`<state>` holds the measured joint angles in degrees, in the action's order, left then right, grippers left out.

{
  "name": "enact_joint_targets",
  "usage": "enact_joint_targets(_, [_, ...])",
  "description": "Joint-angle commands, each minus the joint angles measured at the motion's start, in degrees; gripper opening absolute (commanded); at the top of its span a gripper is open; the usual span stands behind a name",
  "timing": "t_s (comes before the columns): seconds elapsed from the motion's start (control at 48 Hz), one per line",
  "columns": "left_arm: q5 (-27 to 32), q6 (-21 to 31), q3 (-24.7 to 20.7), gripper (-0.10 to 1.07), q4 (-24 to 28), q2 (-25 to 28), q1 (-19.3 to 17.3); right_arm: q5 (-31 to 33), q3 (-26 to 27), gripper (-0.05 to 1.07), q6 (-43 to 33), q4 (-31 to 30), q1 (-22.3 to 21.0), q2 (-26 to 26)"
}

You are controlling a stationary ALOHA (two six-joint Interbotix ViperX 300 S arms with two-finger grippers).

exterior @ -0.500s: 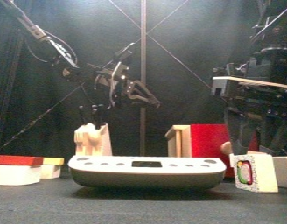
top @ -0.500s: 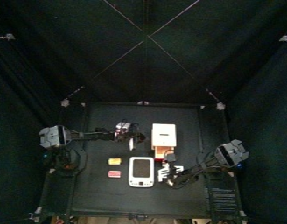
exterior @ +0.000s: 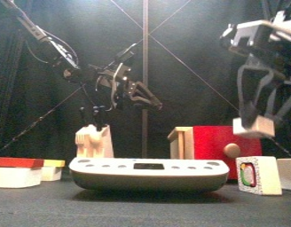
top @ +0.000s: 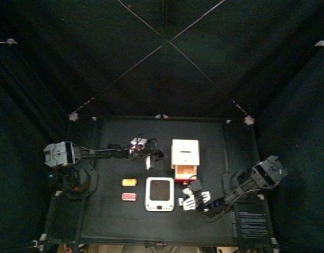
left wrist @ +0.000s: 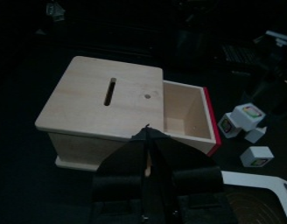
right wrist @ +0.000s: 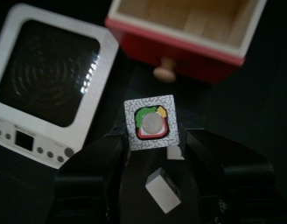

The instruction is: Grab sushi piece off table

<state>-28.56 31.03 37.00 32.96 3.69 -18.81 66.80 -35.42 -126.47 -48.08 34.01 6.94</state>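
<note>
My right gripper (exterior: 254, 122) is lifted above the table (top: 110, 225) and is shut on a small white sushi piece (exterior: 254, 127), which also shows between its jaws in the right wrist view (right wrist: 161, 191). Below it a sushi roll piece (right wrist: 150, 124) with a green and pink centre lies on the table; it stands at the right in the front view (exterior: 255, 174). In the top view the right gripper (top: 202, 204) is right of the white scale (top: 159, 193). My left gripper (left wrist: 146, 140) is shut and empty, held in the air left of the wooden box (left wrist: 105, 105).
The wooden box (top: 188, 152) has a red drawer (right wrist: 187, 31) pulled open. A yellow piece (top: 129, 183) and a red piece (top: 127, 198) lie left of the scale. Two more small pieces (left wrist: 245, 118) lie beside the drawer.
My right gripper has risen from the table with the white piece between its jaws, and its arm has swung back towards the front right. The left arm has not moved.
</note>
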Motion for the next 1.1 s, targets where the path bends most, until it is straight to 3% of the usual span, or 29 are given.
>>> enact_joint_targets(0.0, [-0.1, -0.1, -0.6, 0.49, -0.1, -0.5, -0.2, 2.0, -1.0, 0.64, -0.1, -5.2, 0.7, 6.0])
enact_joint_targets(0.208, [0.0, 0.0, -0.5, 0.49, -0.1, -0.5, -0.2, 0.0, -5.4, 0.64, -0.1, -13.5, 0.4, 14.6])
enact_joint_targets(0.396, [0.8, -0.1, -0.4, 0.49, -0.1, -0.5, -0.1, -8.8, -11.7, 0.64, -0.1, -20.9, -0.4, 24.0])
enact_joint_targets(0.542, [0.8, -0.1, -0.5, 0.49, 0.0, -0.4, -0.2, -17.7, -16.3, 0.64, -1.9, -19.9, -6.3, 30.3])
enact_joint_targets(0.646, [0.8, -0.1, -0.6, 0.49, -0.3, 0.2, -0.3, -26.3, -17.6, 0.64, -3.5, -16.7, -10.6, 28.4])
enact_joint_targets(0.75, [0.8, -0.1, -0.6, 0.49, -0.6, 0.5, -0.2, -31.2, -16.3, 0.65, -4.0, -16.9, -14.1, 22.1])
enact_joint_targets(0.917, [1.2, -0.1, -0.8, 0.49, -1.2, 1.5, -0.1, -31.0, -13.2, 0.67, -3.3, -18.1, -15.8, 16.0])
enact_joint_targets(1.083, [1.7, -0.1, -0.6, 0.49, -1.2, 1.4, -0.1, -29.8, -13.5, 0.67, -2.4, -18.0, -16.8, 15.9])
